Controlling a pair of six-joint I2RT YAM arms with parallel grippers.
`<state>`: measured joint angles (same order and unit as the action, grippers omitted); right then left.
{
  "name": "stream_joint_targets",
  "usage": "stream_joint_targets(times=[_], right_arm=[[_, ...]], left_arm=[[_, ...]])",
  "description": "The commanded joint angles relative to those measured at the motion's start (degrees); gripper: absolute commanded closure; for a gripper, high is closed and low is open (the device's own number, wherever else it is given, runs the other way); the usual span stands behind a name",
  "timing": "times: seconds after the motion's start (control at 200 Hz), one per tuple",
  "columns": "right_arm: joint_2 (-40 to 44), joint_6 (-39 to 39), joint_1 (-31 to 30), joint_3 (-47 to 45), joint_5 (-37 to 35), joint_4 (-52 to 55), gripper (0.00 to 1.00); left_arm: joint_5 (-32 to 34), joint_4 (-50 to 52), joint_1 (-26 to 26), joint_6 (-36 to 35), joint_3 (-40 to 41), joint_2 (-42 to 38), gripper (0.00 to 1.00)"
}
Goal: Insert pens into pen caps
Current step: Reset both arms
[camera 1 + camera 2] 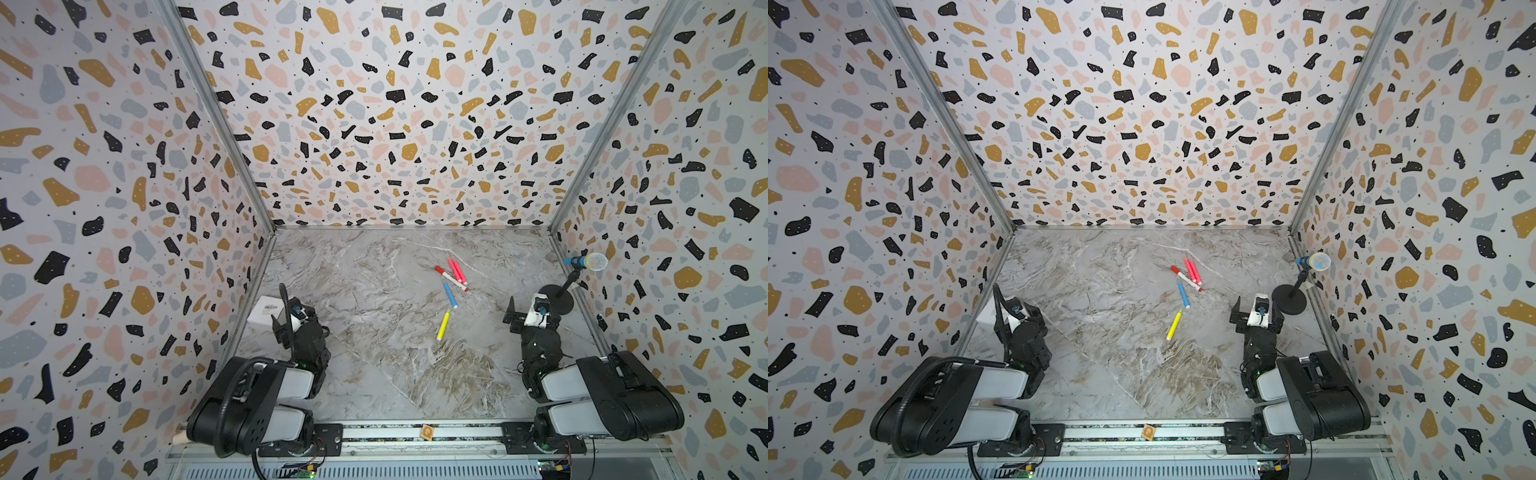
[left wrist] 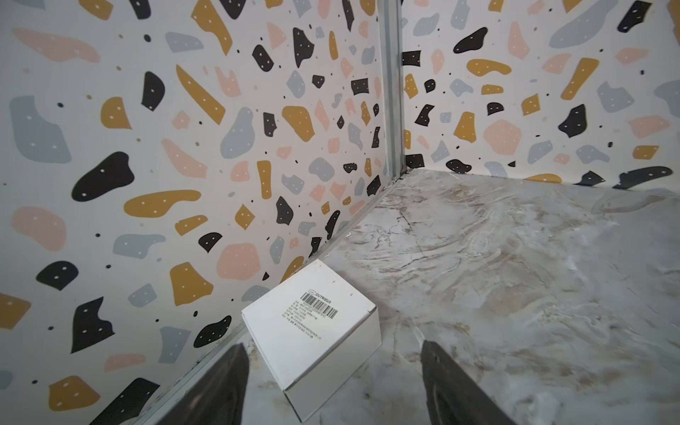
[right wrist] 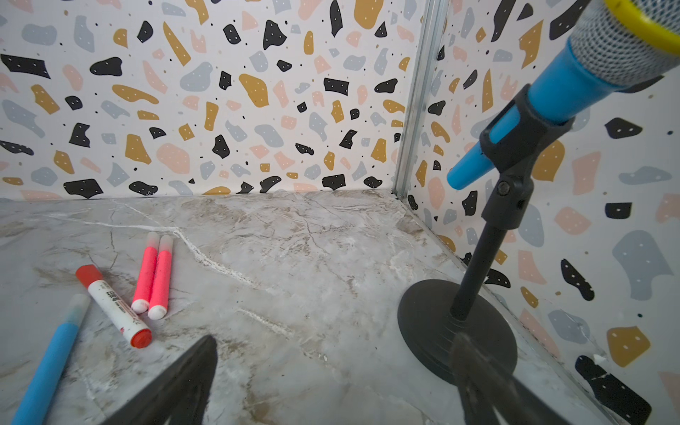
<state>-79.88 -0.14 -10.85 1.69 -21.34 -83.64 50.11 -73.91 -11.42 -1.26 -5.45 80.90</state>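
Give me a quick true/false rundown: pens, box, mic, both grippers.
1. The left gripper and right gripper are both open and empty. True.
2. The two pink pens lie far apart. False: they lie side by side.
3. The white box sits near the wall, ahead of the left gripper. True.
4. The yellow pen is held by the right gripper. False: it lies on the table.
5. A blue microphone sits on a black stand. True.
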Motion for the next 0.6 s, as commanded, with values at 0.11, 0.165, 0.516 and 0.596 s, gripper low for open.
stream_joint_targets(times=[0.11, 0.165, 0.516, 0.596], right_arm=[[-7.72, -3.49, -0.44, 3.14, 3.31, -6.14, 0.01], [-6.84, -2.97, -0.41, 3.15, 3.43, -4.71, 0.01], [-5.73, 1.55, 4.6, 9.2, 8.6, 10.03, 0.01], [-5.73, 1.5, 4.61, 9.13, 8.58, 9.93, 0.01]], left_arm=[[-7.51, -8.46, 1.85, -0.45, -1.45, 4.29, 0.01], [-10.6, -8.41, 1.93, -1.23, -0.61, 3.33, 0.01], [-22.25, 2.18, 7.82, 1.11, -6.02, 3.47, 0.0], [-18.36, 3.02, 7.82, 2.89, -6.47, 3.43, 0.0]])
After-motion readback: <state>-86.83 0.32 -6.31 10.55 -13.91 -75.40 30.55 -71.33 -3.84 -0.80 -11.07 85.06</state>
